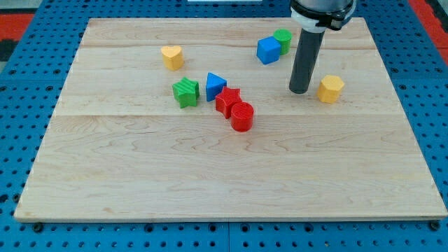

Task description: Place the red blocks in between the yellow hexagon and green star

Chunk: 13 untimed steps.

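Observation:
A red star block (227, 100) and a red cylinder (242, 116) lie touching near the board's middle. A green star (185, 92) sits to their left, with a blue triangle (215, 85) between it and the red star. The yellow hexagon (330, 88) sits at the view's right. My tip (299, 91) rests on the board just left of the yellow hexagon, well to the right of the red blocks.
A yellow heart block (172, 57) lies at the upper left. A blue block (267, 50) and a green cylinder (283, 39) sit together near the top. The wooden board (224, 182) lies on a blue pegboard.

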Available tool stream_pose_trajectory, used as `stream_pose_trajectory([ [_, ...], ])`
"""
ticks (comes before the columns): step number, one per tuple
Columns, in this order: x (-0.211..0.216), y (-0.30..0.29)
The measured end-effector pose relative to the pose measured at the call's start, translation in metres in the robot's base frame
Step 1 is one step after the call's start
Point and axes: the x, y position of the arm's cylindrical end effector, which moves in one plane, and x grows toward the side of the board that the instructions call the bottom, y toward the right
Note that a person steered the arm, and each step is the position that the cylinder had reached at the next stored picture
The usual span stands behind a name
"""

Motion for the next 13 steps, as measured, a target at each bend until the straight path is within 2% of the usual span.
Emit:
stream_pose_trajectory([
  [2, 0.061, -0.003],
  [4, 0.111, -0.089],
  [5, 0.087, -0.116],
  [6, 0.049, -0.112],
  [9, 0.031, -0.055],
  [10, 0.042, -0.072],
  [11, 0.066, -0.133],
  [12, 0.048, -0.158],
  [13, 0.038, -0.124],
])
